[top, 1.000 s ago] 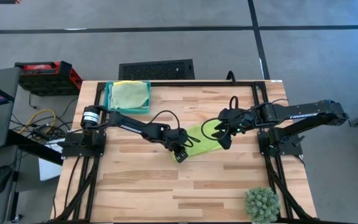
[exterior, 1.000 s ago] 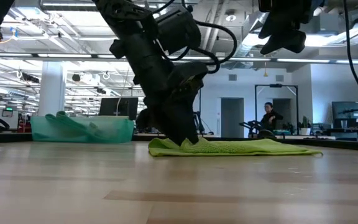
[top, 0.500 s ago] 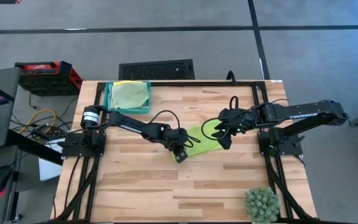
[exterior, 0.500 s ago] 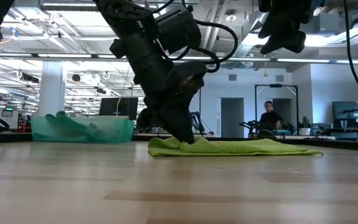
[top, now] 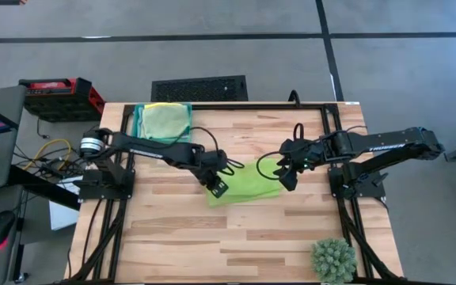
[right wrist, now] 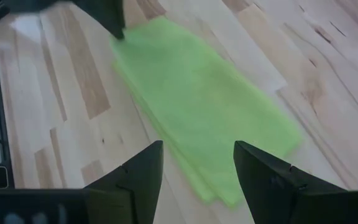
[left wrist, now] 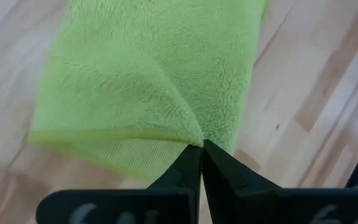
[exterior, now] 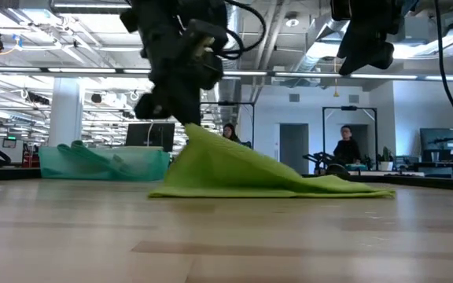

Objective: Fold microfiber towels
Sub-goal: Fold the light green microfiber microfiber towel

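One lime green microfiber towel [top: 248, 184] is mid-fold on the wooden worktop [top: 275, 237], its corner lifted by the left gripper [top: 217, 187], fingers clamped on it; right gripper [top: 284, 172] hovers open; other folded towels [top: 165, 121] fill the teal tray [top: 138, 127].

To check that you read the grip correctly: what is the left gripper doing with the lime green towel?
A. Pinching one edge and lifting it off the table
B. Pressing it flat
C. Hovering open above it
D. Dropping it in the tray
A: the left gripper is shut on an edge of the lime green towel, which rises in a peak while its far end lies on the table.
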{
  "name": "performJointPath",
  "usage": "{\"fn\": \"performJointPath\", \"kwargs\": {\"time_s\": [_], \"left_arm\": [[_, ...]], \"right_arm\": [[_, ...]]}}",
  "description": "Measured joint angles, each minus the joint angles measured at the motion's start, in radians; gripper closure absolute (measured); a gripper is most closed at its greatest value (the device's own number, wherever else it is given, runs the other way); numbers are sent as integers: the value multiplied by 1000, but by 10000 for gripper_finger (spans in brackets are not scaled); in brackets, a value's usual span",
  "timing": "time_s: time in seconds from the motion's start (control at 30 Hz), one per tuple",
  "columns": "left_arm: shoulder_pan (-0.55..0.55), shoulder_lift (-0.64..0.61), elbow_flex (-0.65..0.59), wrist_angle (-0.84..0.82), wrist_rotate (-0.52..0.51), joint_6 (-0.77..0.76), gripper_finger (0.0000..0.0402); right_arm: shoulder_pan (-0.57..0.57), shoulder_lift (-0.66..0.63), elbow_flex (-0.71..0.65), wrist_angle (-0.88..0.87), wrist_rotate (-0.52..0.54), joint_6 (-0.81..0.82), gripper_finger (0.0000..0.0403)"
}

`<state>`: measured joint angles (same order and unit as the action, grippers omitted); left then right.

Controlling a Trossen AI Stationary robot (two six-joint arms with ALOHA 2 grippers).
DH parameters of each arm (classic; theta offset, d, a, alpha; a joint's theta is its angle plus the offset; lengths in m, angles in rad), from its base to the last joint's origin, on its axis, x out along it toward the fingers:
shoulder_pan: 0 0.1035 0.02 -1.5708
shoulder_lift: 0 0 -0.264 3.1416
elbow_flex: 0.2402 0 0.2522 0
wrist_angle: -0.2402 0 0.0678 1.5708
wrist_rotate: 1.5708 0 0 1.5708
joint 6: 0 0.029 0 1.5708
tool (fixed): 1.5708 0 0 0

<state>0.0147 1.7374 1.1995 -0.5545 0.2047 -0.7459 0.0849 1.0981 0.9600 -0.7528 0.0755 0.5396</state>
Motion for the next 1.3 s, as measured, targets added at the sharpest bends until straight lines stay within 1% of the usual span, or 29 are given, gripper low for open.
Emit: {"fn": "performJointPath", "kwargs": {"time_s": [0.2, 0.37, 0.43, 0.63, 0.73, 0.87, 1.03, 1.2, 1.3], "left_arm": [[-9, -65, 0, -105, 2, -6, 401], [-29, -49, -9, -172, 60, -4, 401], [-42, -47, -24, -206, 68, -3, 401], [-69, -22, -44, -190, 81, -20, 401], [-79, 0, -45, -225, 82, -12, 401], [-84, 18, -45, -226, 80, -19, 398], [-87, 25, -44, -197, 87, -6, 371], [-87, 25, -44, -199, 87, -18, 318], [-87, 25, -44, -205, 106, -36, 283]], "right_arm": [[0, 0, 0, -5, 0, -2, 182], [0, 0, 0, -6, 0, -2, 182], [0, 0, 0, -10, 0, -2, 182], [0, 0, 0, -26, 0, -2, 182], [0, 0, 0, -26, 0, -2, 182], [0, -1, 0, -24, 0, -2, 182], [0, 0, 0, -30, 0, -2, 182], [0, 0, 0, -32, 0, -2, 182], [0, 0, 0, -32, 0, -2, 182]]}}
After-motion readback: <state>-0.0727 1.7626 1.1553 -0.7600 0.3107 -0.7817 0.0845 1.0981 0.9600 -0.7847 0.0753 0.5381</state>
